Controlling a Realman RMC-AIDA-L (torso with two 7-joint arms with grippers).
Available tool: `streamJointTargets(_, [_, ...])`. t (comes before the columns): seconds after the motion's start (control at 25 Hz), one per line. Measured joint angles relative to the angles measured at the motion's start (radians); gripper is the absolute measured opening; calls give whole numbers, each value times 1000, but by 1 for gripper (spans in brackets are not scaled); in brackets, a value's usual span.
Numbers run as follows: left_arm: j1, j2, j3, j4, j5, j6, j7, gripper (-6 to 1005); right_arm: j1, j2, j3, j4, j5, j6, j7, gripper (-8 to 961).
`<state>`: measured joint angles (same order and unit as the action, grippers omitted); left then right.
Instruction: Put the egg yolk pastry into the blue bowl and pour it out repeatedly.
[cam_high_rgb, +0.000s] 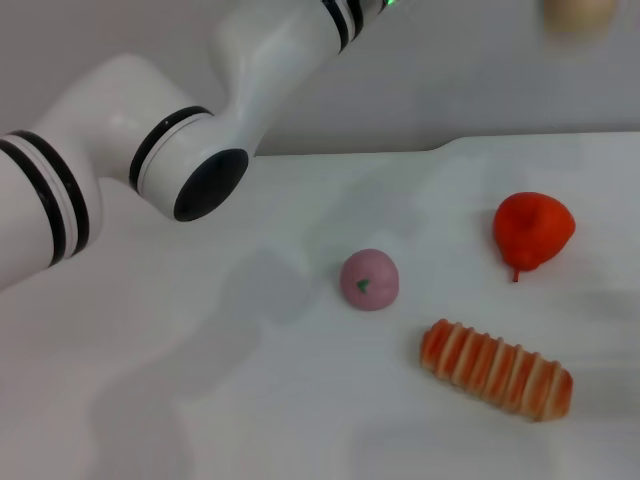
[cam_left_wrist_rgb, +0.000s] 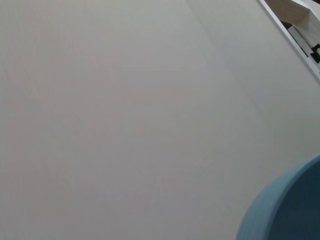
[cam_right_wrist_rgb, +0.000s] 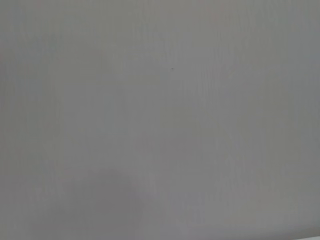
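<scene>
The left arm (cam_high_rgb: 150, 150) is reaching up and away past the pink ball (cam_high_rgb: 369, 279), its gripper out of sight. The bowl (cam_left_wrist_rgb: 287, 210) is showing just beside the left wrist camera, so that arm is nearer it. I cannot tell its grip, and the pastry is only partly showing.

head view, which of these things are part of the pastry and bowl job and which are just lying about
For the job:
- blue bowl, only its edge shows, in the left wrist view
- egg yolk pastry, partly cut off at the top edge

Lying about:
- pink ball
- striped bread
- red fruit
</scene>
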<state>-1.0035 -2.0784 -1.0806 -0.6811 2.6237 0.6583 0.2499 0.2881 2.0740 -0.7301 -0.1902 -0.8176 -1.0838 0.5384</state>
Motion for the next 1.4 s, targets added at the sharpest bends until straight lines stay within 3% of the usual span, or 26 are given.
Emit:
streamJointTargets(0.28, [1,0,4,-3,-1,-19,-7,0,2,1,0,0,0,0,0,526])
streamJointTargets(0.48, [4,2,-14,-50,-2,-161,-4,-1,9,1,0,1,0,-1,0,523])
streamJointTargets(0.52, [5,7,-49,-94,5,-314,0,-1,11,1,0,2,0,0,0,522])
streamJointTargets(0.76, [37,16,-188,-208,24,-717,54,-1,18,-1,-6,2,-8,4,-8,518])
streamJointTargets(1.0, [70,18,-412,-278,57,-1132,142,-1,24,-5,-16,-18,-36,5,31,514])
streamJointTargets(1.2, [74,20,-500,-274,103,-1306,143,-1,4,-6,-18,-146,-145,30,180,511])
streamJointTargets(1.4, [78,18,-503,-232,118,-1354,137,-1,-7,-6,-23,-460,-551,162,624,508])
